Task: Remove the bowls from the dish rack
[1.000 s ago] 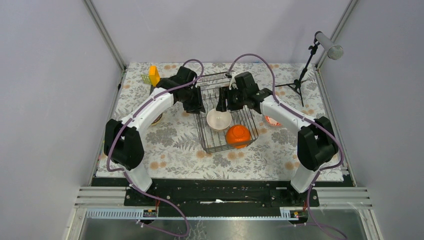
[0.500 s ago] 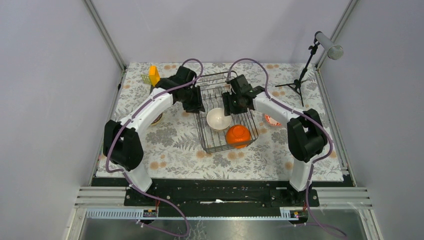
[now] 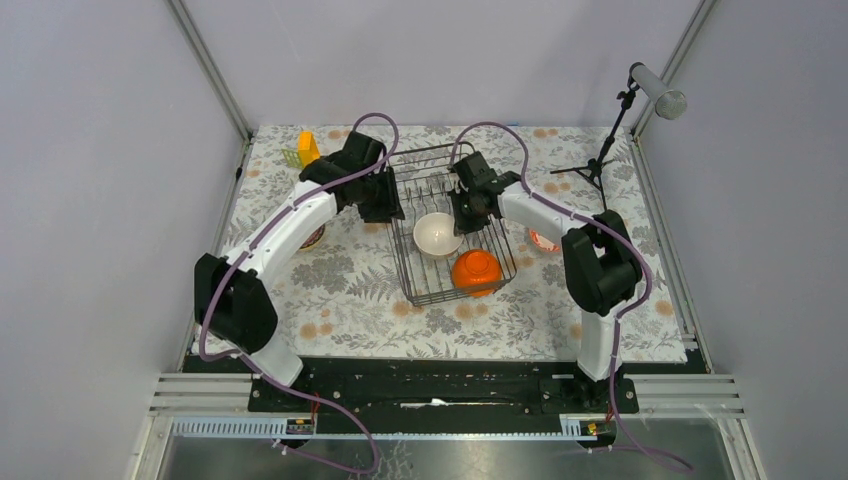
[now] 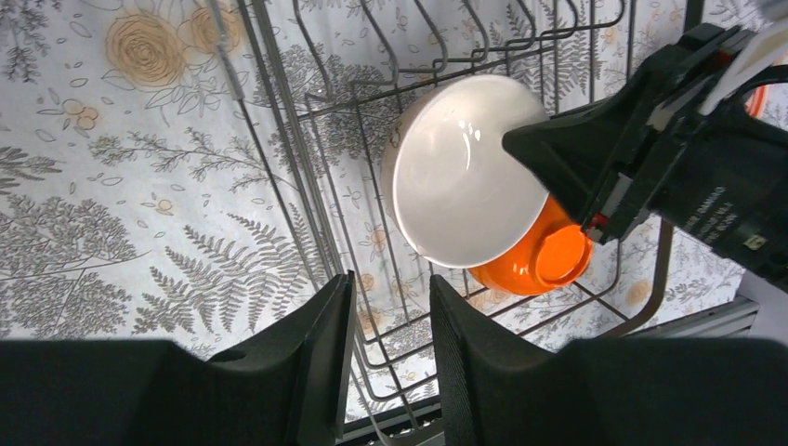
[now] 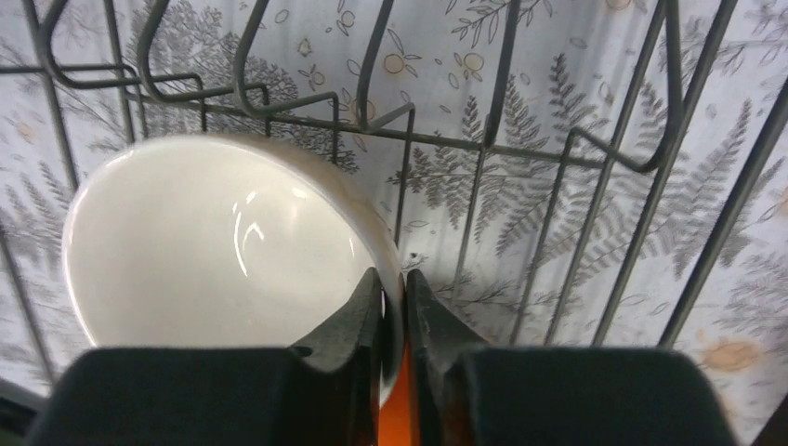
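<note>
the right pincer (image 5: pixel 390 288) is pinching the rim of the beige bowl (image 5: pixel 214 242), one finger inside and one outside; the bowl leans in the dish rack (image 3: pixel 430 282), to the pincer's left. the orange bowl (image 3: pixel 476 270) lies just under its fingers. the left pincer (image 4: pixel 391 282) stands partly spread over a side wire of the rack, holding no bowl

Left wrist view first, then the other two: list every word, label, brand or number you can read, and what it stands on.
Small white print on the black body of the right gripper, left wrist view: too small to read.
Beige bowl, orange bowl, dish rack, left gripper: no text shows.
Top and right wrist views: none readable.
</note>
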